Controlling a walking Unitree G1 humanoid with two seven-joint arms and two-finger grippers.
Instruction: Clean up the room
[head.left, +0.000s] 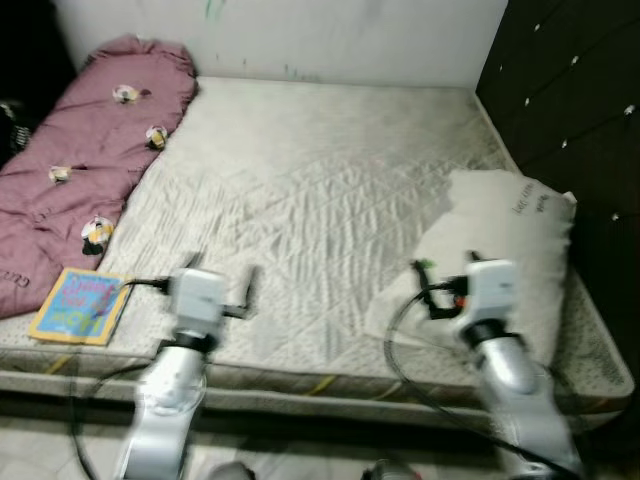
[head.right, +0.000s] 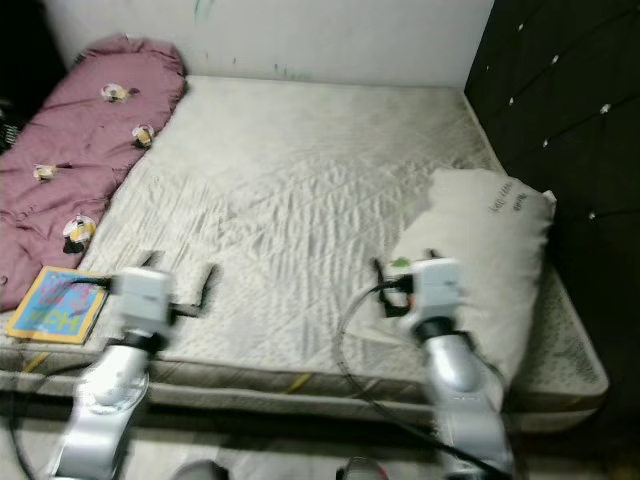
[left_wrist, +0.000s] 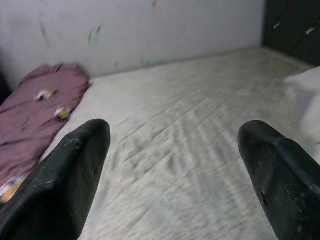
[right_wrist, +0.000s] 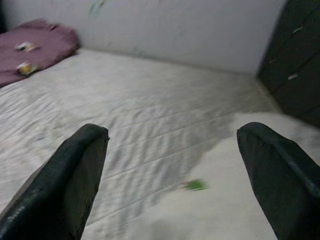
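Approach step by the look of it, with nothing gripped yet; likely next: pick 1 stray item and reach for it, jaws kept wide, then close.

Flat square picture book with a blue and yellow cover (head.left: 79, 306) lying on the near edge of the pale quilted mattress (head.left: 300, 210), just beyond and outboard of the left gripper (left_wrist: 175, 165). Both black fingers (left_wrist: 65, 180) of that gripper spread wide, holding nothing, aimed across the bed toward the far wall.

Rumpled white pillow with dark lettering (head.left: 500, 250) lying right under and ahead of the right gripper (right_wrist: 172, 175), against the dark tufted headboard (head.left: 570, 110) on its outer side. Right gripper also wide open and empty, hovering over the pillow's near edge; small green speck (right_wrist: 195, 185) on the fabric between its fingers, nature unclear.

Long mauve padded quilt with small cartoon patches (head.left: 90, 150) stretched along the bed's side, well beyond the left gripper, past the book.
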